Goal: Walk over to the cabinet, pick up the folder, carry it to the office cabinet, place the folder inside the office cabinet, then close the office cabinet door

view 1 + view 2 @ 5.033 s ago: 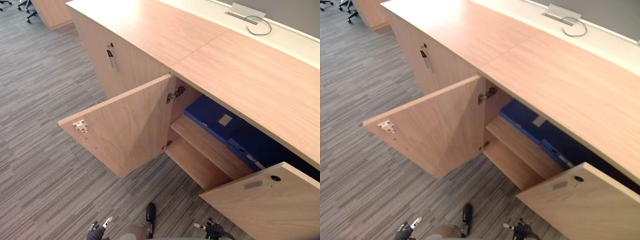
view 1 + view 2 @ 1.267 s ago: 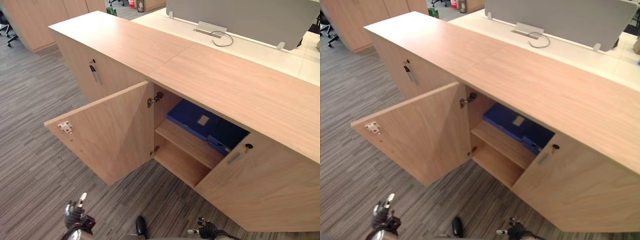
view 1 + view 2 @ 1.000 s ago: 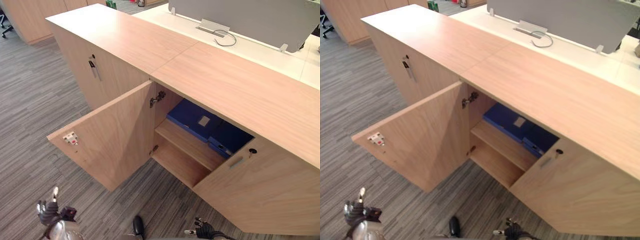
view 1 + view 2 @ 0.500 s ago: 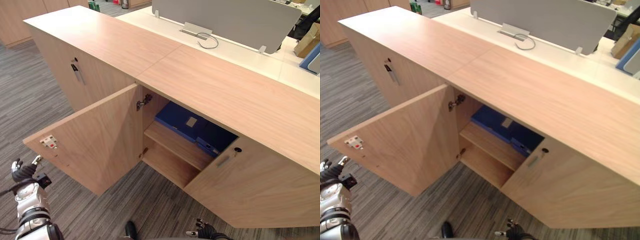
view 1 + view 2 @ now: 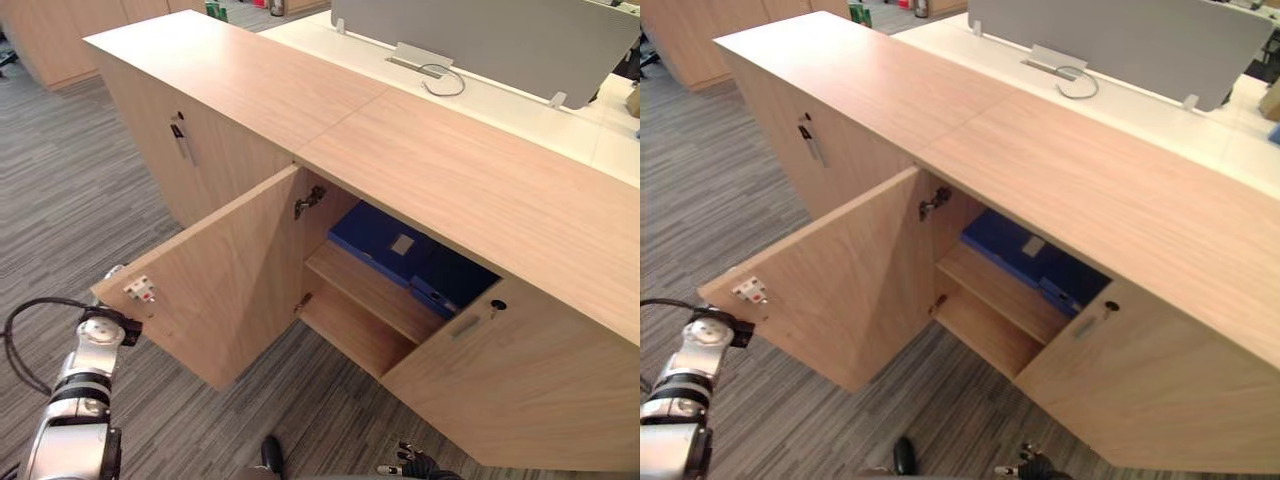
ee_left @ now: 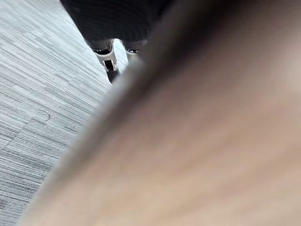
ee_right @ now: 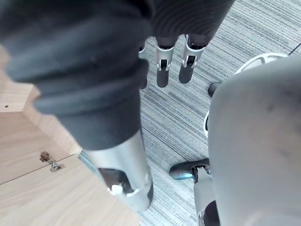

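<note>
The long light-wood office cabinet (image 5: pixel 450 170) stands across the far side of the grey striped carpet (image 5: pixel 60 190). Its wide left door (image 5: pixel 235 280) is swung open toward the near left. The right door (image 5: pixel 530 390) is shut. Between them the wooden upper shelf (image 5: pixel 370 290) is visible, and the flat blue folder with a pale label (image 5: pixel 380 235) lies on it, inside the cabinet, next to a darker blue one (image 5: pixel 455 280).

The placing seems finished, so the step in hand is probably the closing of the left door. The left hand (image 5: pixel 120 322) is at the free outer edge of this door, close to the small white catch with a red mark (image 5: pixel 140 290). Its fingers go behind the edge, and they are fully spread. This is a good place to push, far from the hinges. The push should follow the door's arc, and the fingers must leave the edge before it meets the frame. The folder is well apart from this hand, to the far right.

The right hand (image 7: pixel 190 54) hangs low at the near side with relaxed, nearly straight fingers and holds nothing.
</note>
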Robot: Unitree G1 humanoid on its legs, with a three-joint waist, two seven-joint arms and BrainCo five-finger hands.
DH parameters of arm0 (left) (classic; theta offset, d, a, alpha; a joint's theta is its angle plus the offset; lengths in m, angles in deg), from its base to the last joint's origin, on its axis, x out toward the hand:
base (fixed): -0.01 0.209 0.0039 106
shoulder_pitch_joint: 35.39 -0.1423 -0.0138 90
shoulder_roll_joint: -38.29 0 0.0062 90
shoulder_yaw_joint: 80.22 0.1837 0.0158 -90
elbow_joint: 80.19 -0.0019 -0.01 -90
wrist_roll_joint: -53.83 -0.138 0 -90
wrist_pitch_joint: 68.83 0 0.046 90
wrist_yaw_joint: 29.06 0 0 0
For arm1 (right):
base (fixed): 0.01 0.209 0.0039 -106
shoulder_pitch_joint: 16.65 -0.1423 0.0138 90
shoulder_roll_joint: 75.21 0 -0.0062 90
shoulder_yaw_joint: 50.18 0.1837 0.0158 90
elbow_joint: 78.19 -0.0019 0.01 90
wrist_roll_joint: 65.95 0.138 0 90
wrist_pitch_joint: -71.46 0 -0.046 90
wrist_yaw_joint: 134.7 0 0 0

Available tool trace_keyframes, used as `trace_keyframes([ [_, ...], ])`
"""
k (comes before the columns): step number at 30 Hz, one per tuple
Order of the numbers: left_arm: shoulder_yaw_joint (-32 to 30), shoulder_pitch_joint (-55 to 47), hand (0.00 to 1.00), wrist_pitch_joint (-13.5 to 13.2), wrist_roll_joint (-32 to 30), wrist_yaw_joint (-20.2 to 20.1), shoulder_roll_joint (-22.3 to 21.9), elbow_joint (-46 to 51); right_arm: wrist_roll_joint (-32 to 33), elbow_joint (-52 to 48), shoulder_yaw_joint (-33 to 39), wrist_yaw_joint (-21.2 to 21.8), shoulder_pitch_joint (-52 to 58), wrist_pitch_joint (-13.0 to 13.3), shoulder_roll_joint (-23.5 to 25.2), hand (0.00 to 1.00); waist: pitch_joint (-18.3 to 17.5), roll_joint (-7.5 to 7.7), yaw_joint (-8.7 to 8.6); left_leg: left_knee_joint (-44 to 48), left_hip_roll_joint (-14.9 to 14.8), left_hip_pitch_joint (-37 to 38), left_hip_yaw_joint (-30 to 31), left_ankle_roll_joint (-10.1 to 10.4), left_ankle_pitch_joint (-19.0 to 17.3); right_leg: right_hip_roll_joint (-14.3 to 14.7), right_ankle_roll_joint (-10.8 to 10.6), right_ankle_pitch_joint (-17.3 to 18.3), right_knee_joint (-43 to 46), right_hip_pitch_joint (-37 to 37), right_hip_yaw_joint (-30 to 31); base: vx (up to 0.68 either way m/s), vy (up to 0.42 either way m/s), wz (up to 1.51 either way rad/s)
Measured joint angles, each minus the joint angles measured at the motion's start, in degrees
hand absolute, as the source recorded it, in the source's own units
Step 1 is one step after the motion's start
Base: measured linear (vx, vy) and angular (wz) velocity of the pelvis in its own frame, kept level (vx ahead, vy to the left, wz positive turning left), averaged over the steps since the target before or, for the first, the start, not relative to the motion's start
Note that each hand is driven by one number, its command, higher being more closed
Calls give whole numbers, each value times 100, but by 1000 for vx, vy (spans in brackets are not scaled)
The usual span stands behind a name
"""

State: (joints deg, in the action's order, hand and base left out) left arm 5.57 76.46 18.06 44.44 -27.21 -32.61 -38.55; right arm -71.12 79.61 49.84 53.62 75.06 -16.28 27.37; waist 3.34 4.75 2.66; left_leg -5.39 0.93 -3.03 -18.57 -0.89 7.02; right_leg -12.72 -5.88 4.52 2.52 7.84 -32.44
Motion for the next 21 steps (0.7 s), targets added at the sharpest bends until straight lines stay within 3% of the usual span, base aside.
trace_keyframes([
  [6, 286, -367, 0, -2, 264, 267, -558, 648, -1, 50, -2, -54, -94, 1, -1, 0, -6, -88, 0, -5, 75, -75, 101, 17, -9, -106, -10, 7, 155, -90, -38, -64, 29, 11],
  [8, 709, -497, 0, -4, 275, 285, -596, 929, -3, 53, 0, -74, -108, 0, 1, 0, 6, -134, -5, -5, 130, -146, 215, -2, -21, -153, -25, 17, 212, -135, -73, -56, 32, 26],
  [12, 2386, -874, 0, -56, 263, 115, -754, 1632, -4, 75, 3, -145, -163, 0, 14, 0, -34, -168, -59, -4, 245, -268, 277, -4, -22, -291, -56, 33, 329, -262, -108, -24, 38, 11],
  [14, 3641, -1079, 0, -226, 333, -489, -1115, 1944, -4, 179, 30, -190, -231, 1, 51, 0, -55, -175, -196, -3, 313, -289, 278, -9, -23, -353, -66, 12, 305, -274, -108, 1, 21, 0],
  [16, 4040, -1114, 0, -269, 747, -741, -1730, 2059, 1, 176, 243, -229, -223, 5, 149, 0, -91, -171, -285, -1, 337, -289, 249, -42, -18, -362, -93, -71, 229, -266, -108, 23, 14, -12],
  [19, 5369, -1123, 0, -549, 1572, -1583, -2136, 2667, 0, 177, 232, -286, -291, 5, 202, 0, -119, -185, -400, 31, 270, -263, 3, -152, 7, -334, -115, -198, 154, -317, -102, 35, -15, -37],
  [21, 5787, -1145, 0, -583, 2073, -1897, -2453, 2719, 11, 200, 216, -297, -320, 10, 188, 0, -161, -220, -417, 35, 65, -232, -314, -197, 0, -224, 10, -314, 202, -486, -92, 13, -65, -83],
])
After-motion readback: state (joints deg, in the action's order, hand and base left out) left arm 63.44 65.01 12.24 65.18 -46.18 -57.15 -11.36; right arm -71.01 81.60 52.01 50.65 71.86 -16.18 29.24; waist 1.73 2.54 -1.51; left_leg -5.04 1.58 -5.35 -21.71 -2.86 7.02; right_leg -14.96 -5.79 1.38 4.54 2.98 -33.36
